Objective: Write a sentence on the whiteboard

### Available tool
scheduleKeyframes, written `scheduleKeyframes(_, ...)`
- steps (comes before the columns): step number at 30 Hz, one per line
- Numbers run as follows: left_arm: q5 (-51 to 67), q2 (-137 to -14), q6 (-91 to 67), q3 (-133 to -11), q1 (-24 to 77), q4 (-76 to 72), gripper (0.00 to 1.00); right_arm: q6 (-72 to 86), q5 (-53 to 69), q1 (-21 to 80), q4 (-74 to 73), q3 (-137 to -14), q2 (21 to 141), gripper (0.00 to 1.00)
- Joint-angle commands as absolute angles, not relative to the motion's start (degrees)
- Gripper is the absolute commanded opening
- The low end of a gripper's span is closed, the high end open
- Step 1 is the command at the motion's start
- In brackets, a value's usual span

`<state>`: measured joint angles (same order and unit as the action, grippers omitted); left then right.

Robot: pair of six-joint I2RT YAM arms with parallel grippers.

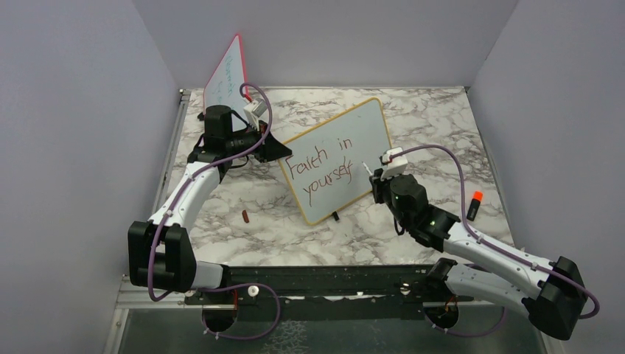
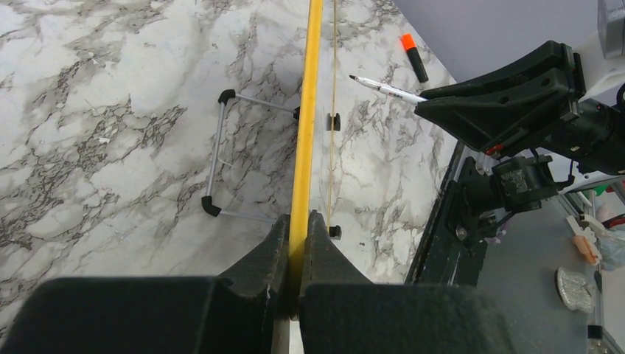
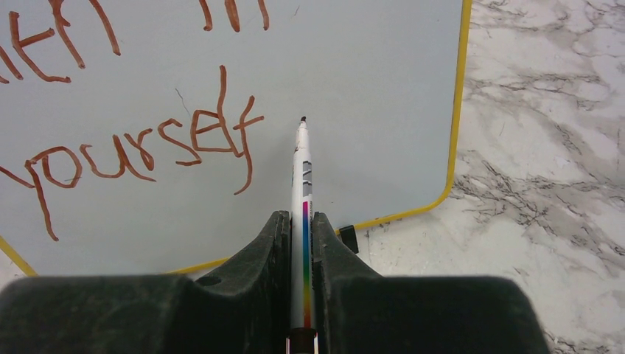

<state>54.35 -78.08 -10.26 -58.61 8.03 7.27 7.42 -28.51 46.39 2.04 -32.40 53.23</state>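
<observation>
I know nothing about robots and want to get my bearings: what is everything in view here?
whiteboard: one, white with yellow frame, standing mid-table
writing: "Faith in yourself", dark red, two lines on the whiteboard
second board: one, red frame, back left corner
wire stand: one, grey with black tips, behind the whiteboard
pen: one, white with rainbow stripe, in the right fingers
marker: one, black with orange cap, lying at the right
small piece: one, dark red, lying front left
table: one, white-grey marble
left fingers: black, shut on the whiteboard's frame
right fingers: black, shut on the pen
</observation>
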Motion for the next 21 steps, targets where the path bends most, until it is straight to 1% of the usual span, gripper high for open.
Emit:
scheduleKeyframes(1,47.9,-78.9,-5.7,-58.4,6.9,14.7,0.00,6.7,-31.4,46.1,4.4,-31.6,52.7,0.01)
scheduleKeyframes(3,47.8,-78.8,-5.6,-58.4,6.8,14.7,0.00,6.4,-30.2,46.1,4.0,-31.9,53.0,0.01)
scheduleKeyframes(7,47.4,-78.9,-5.5,-58.2,6.7,14.5,0.00,5.1,-24.0,46.1,3.9,-31.5,53.2,0.01)
scheduleKeyframes(11,47.6,-79.1,-6.1,-57.8,6.7,13.7,0.00,5.6,-21.7,46.1,3.0,-30.6,52.6,0.01)
scheduleKeyframes(16,47.3,-79.1,-6.3,-57.7,6.7,13.3,0.00,5.3,-14.8,47.0,3.3,-29.1,51.9,0.01)
scheduleKeyframes(21,47.0,-79.3,-6.6,-57.7,6.7,13.1,0.00,4.4,-14.1,50.0,4.4,-27.0,50.2,0.01)
